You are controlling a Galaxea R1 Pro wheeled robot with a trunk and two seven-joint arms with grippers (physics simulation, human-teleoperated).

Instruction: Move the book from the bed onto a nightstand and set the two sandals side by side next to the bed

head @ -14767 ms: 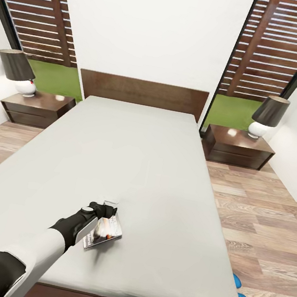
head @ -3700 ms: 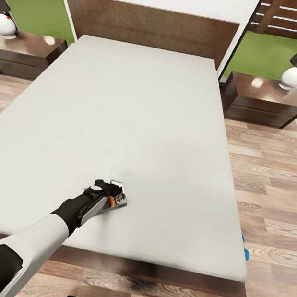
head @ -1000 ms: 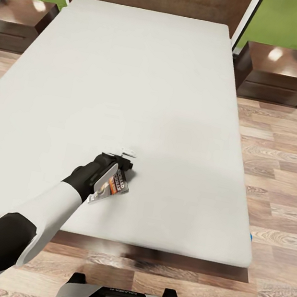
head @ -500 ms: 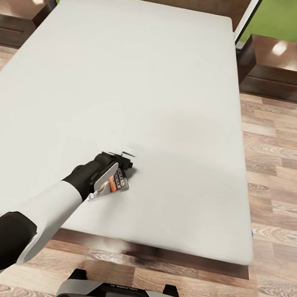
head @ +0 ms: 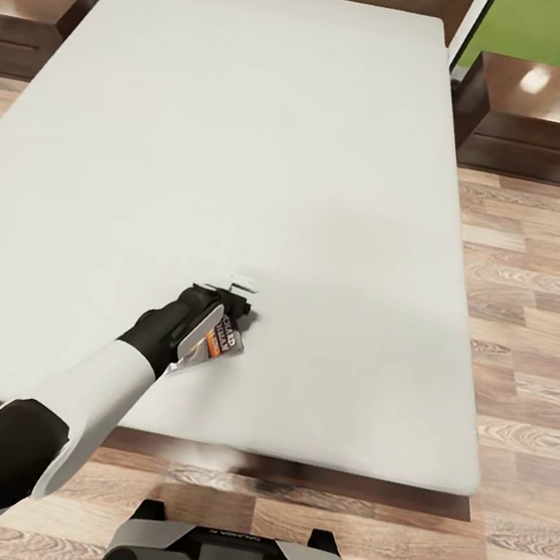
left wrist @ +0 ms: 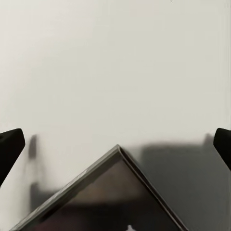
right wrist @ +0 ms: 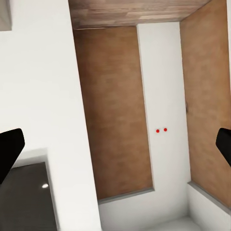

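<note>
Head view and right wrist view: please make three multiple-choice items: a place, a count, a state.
1. The small dark paperback book is: A on a nightstand; B at the left end effector, over the pale grey mattress; C on the floor.
2. Dark brown wooden nightstands: A one; B two; C three.
3. The right end effector is: A shut on a sandal; B shut on the book; C open.
1B: its cover shows there. 2B: one each side of the mattress. 3C: its fingertips stand wide apart.
</note>
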